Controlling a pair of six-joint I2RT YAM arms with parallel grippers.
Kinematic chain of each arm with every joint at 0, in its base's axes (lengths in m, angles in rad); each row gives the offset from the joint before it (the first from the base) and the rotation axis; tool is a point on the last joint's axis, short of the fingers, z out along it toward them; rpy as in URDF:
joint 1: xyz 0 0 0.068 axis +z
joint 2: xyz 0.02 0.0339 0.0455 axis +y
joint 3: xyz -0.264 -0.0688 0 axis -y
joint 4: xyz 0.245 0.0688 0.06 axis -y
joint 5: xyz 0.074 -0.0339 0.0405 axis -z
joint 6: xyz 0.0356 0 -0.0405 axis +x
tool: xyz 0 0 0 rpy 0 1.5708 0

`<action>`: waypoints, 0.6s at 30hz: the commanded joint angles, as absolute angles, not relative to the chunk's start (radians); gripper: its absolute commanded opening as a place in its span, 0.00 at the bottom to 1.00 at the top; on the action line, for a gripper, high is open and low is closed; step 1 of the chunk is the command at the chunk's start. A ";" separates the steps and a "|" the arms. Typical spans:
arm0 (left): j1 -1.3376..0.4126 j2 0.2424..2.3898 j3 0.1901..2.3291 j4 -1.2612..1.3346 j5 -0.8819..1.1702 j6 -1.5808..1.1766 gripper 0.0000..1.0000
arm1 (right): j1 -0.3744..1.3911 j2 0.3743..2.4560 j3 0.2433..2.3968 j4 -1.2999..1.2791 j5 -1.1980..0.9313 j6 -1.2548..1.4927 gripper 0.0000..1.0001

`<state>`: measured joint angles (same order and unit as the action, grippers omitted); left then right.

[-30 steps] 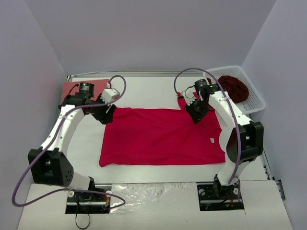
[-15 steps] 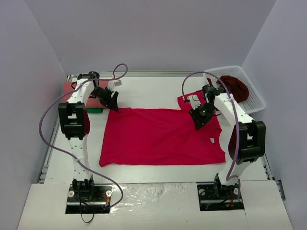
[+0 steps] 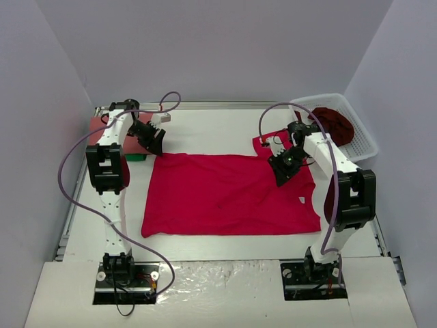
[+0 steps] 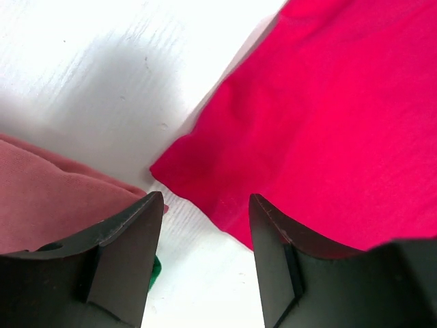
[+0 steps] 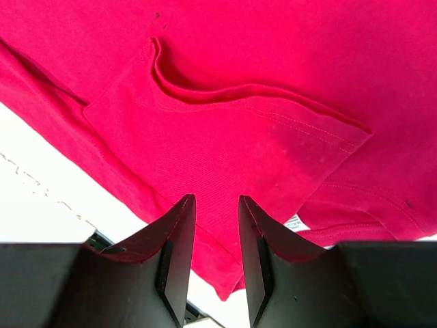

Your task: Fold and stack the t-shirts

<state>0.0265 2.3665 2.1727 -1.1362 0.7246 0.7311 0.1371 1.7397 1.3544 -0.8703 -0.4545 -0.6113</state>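
Left end effector (image 4: 205, 205), released, is hovering at the 10 o'clock corner of the crimson t-shirt (image 3: 225, 195), slightly farther back than before. Right end effector (image 5: 213, 205), released, is hovering over its right part. The left arm (image 3: 108, 167) is hiding part of the salmon t-shirt (image 3: 96, 126); the neck label (image 3: 301, 199) is showing no readable writing.

The table (image 3: 225, 126) has a flat white top. Items lying directly on it:

- Crimson t-shirt (image 3: 218, 195): spread flat across the middle of the top. Its white neck label (image 3: 301, 199) sits at its right end. One sleeve projects from its far right corner.
- Salmon-red t-shirt (image 3: 99, 128): folded, beyond the crimson t-shirt's far left corner and apart from it.
- Green object (image 3: 135, 158): just left of the crimson t-shirt's far left corner, at the salmon-red t-shirt's near edge.
- White lattice basket (image 3: 364, 141): beyond the crimson t-shirt's far right corner, at the table edge.
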 commanded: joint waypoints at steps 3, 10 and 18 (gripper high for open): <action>0.029 2.401 2.210 -1.147 0.693 0.775 0.52 | 0.135 1.766 1.348 -0.905 -0.460 -0.615 0.28; 0.025 2.422 2.192 -1.117 0.681 0.779 0.54 | 0.133 1.778 1.353 -0.905 -0.460 -0.618 0.28; 0.023 2.433 2.217 -1.140 0.742 0.750 0.54 | 0.127 1.798 1.353 -0.902 -0.456 -0.620 0.28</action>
<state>0.0254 2.4367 2.1807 -1.1141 0.6998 0.7490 0.1349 1.7821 1.3544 -0.8696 -0.4538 -0.6109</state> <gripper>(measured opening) 0.546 0.283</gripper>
